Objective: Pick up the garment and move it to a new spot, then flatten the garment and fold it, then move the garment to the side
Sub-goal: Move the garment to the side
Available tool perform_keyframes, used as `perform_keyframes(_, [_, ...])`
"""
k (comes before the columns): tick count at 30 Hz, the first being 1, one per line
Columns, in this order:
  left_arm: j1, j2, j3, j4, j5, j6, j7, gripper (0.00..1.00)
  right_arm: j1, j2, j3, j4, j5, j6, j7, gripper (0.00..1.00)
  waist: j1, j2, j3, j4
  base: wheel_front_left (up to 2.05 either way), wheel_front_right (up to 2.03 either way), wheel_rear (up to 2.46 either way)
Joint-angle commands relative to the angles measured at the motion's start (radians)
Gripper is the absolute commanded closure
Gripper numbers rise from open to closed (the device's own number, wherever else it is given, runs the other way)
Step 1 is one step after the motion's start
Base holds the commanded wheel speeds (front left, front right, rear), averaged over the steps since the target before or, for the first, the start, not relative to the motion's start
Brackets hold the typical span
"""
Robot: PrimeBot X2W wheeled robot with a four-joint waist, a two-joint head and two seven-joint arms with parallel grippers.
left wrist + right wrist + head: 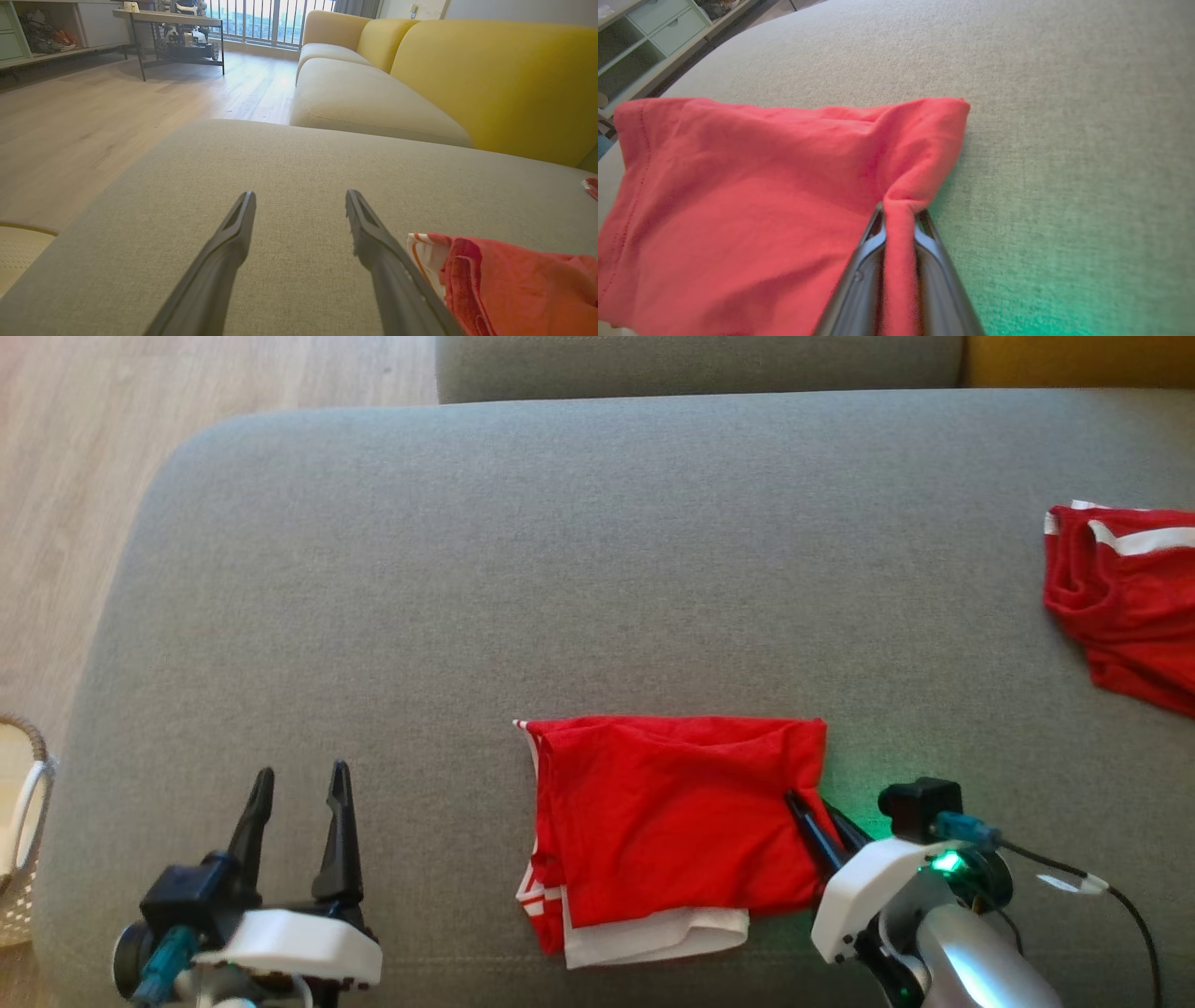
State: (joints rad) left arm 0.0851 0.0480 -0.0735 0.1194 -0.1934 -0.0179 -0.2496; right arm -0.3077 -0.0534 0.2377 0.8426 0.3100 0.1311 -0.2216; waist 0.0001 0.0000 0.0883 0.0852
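Garment, folded red fabric with white trim [672,821]: likely the move-aside step.
Right gripper [808,803] pinches its right edge; left gripper [301,775], spread wide, idles well left of it. Next: lift gently, carry sideways.

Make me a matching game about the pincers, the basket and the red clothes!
1 left pincer
2 right pincer
3 basket
4 other garment

A shut on folded garment
B far right on the cushion
C open
D left of the cushion

Pairs: 1-C, 2-A, 3-D, 4-B
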Motion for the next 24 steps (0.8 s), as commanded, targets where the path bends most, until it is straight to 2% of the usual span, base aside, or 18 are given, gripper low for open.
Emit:
perform_keyframes(1, [-0.054,0.002,0.039,-0.028,0.011,-0.001,-0.012,0.00,-0.031,-0.001,0.029,-0.008,-0.023,0.000,-0.017,1.00,-0.0001,0.0000,-0.002,-0.005,0.00,0.00,0.00])
perform_keyframes(6, [-0.055,0.002,0.042,-0.036,0.016,-0.010,-0.012,0.00,-0.071,-0.017,0.051,-0.022,-0.116,0.000,-0.036,1.00,-0.0001,0.0000,-0.011,-0.038,0.00,0.00,0.00])
perform_keyframes(12, [-0.088,0.002,0.036,-0.108,0.031,-0.024,-0.012,0.00,-0.142,-0.073,0.078,-0.108,-0.195,0.000,-0.040,1.00,-0.0001,0.0000,-0.001,-0.103,0.00,0.00,0.00])
perform_keyframes(19, [-0.197,0.005,-0.013,-0.168,0.100,-0.066,-0.012,0.00,-0.324,-0.155,0.130,-0.162,-0.154,0.000,-0.017,1.00,-0.0001,0.0000,0.082,-0.221,0.00,0.00,0.00])
perform_keyframes(24, [-0.306,0.034,-0.075,-0.169,0.154,-0.090,-0.012,0.00,-0.472,-0.223,0.114,-0.160,-0.086,0.000,0.001,1.00,-0.0001,0.0000,0.176,-0.300,0.00,0.00,0.00])
